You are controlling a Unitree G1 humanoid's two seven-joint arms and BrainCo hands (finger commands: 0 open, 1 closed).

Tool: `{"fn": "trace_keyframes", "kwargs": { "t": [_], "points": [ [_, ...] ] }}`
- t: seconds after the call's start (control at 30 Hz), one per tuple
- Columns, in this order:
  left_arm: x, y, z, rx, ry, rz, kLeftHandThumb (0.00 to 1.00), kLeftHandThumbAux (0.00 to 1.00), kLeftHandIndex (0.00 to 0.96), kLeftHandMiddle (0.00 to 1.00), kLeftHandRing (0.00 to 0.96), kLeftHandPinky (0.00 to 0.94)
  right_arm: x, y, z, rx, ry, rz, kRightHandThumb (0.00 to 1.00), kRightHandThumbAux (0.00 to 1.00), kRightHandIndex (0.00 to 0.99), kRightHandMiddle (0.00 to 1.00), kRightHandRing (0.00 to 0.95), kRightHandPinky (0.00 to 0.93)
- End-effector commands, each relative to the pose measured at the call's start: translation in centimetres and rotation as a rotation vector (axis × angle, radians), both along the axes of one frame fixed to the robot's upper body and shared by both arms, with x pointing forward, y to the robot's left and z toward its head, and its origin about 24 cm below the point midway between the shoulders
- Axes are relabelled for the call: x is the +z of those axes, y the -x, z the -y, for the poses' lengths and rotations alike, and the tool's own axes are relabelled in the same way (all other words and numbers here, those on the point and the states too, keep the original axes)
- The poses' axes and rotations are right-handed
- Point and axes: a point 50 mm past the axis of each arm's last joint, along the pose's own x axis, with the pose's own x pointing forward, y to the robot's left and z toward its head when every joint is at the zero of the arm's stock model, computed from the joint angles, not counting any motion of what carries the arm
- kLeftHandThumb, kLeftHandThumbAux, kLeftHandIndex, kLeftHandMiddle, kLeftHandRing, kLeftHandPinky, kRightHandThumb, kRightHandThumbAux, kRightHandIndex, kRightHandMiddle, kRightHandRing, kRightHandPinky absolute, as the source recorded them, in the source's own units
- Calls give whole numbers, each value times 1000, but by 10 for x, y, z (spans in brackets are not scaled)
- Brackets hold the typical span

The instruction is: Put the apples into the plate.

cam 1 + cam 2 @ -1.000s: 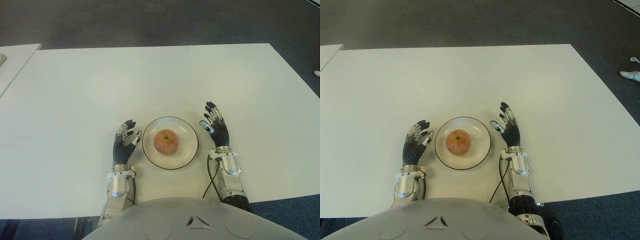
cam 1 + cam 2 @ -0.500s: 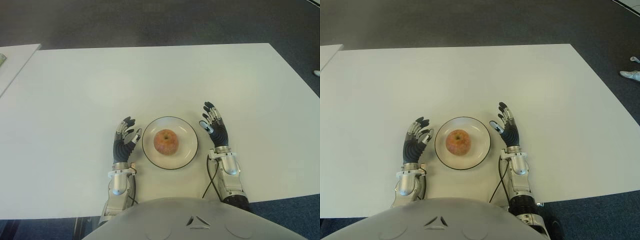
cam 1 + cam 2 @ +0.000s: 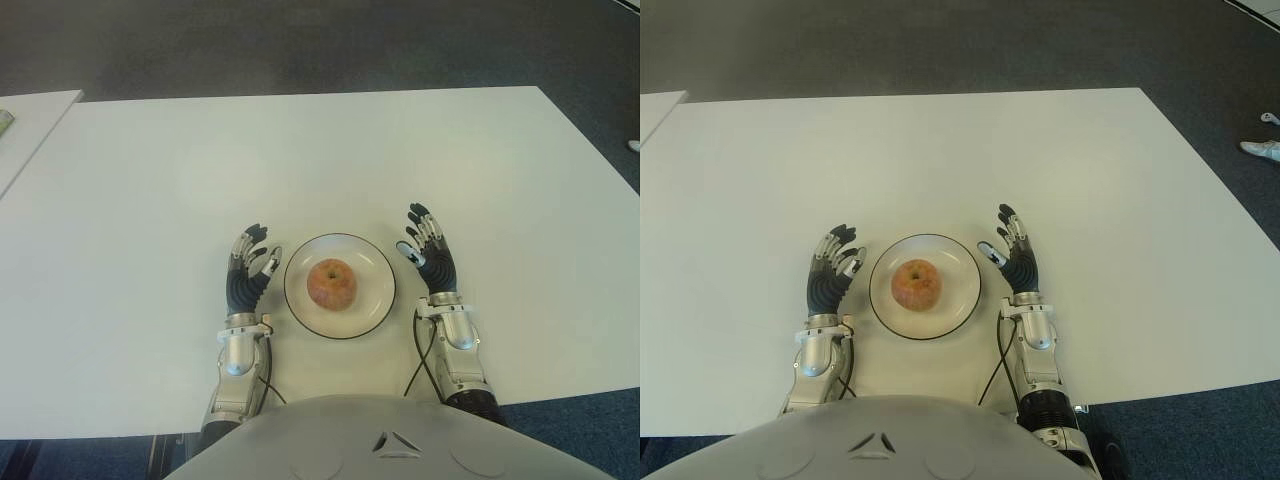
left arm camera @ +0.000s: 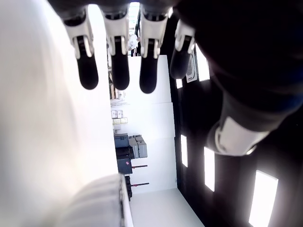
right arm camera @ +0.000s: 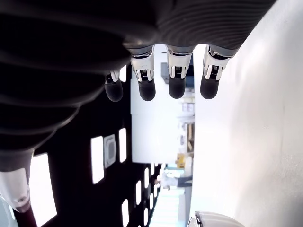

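Sitting at the centre of the round white black-rimmed plate (image 3: 375, 290), the reddish-yellow apple (image 3: 331, 283) looks delivered — hence the left hand (image 3: 246, 278) and right hand (image 3: 430, 257) flank it, fingers spread and empty — on the white table (image 3: 300, 160).

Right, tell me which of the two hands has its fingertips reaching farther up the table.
The right hand, on the right of the plate; its fingertips reach past the plate's far rim, while the left hand ends level with it.
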Motion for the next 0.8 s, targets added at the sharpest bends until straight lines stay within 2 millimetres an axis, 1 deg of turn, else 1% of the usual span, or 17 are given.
{"fn": "trace_keyframes", "kwargs": {
  "t": [0.03, 0.27, 0.53, 0.8],
  "points": [
    [-34, 23, -1, 26, 28, -219, 93, 617, 186, 221, 216, 260, -35, 29, -2, -11, -11, -177, 103, 562, 31, 8, 0, 45],
    [-34, 25, -3, 40, 25, -217, 102, 641, 178, 215, 213, 257, -34, 31, -4, 6, -11, -179, 107, 554, 37, 4, 0, 28],
    [-33, 25, -6, 31, -12, -203, 94, 619, 165, 217, 213, 261, -33, 33, -5, 14, -15, -182, 112, 523, 39, 3, 0, 26],
    [-31, 27, -7, -4, 28, -190, 93, 602, 173, 228, 225, 265, -33, 37, -1, 14, -21, -200, 116, 519, 39, 7, 0, 18]
  ]
}}
